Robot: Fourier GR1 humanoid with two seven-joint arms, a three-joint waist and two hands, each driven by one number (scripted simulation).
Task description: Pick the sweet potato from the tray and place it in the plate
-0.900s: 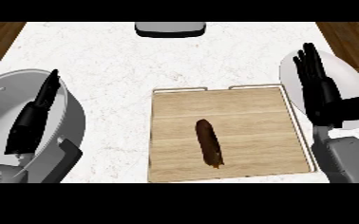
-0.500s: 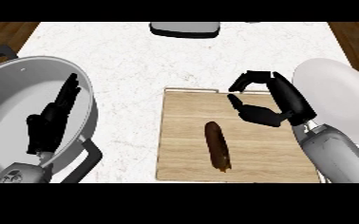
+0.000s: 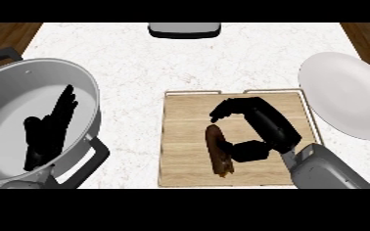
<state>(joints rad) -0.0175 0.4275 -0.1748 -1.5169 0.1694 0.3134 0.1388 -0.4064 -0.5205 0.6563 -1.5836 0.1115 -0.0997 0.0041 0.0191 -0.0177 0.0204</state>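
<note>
Right hand (image 3: 264, 125): fingers curled apart beside the sweet potato (image 3: 218, 151), centre tray (image 3: 180, 127)
Left hand (image 3: 47, 129): straight fingers, lower left
Plate (image 3: 338, 93): right edge

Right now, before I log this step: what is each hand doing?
Left hand: open, fingers straight, resting over the pot, holding nothing.
Right hand: open, curved around the sweet potato on the tray, not yet closed on it.

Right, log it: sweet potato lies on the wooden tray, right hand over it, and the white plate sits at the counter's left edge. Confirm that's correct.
One detail is wrong: the white plate sits at the counter's right edge, not the left; the head view shows a large grey pot on the left. The rest holds: the sweet potato lies on the wooden tray, with the right hand over it.
</note>
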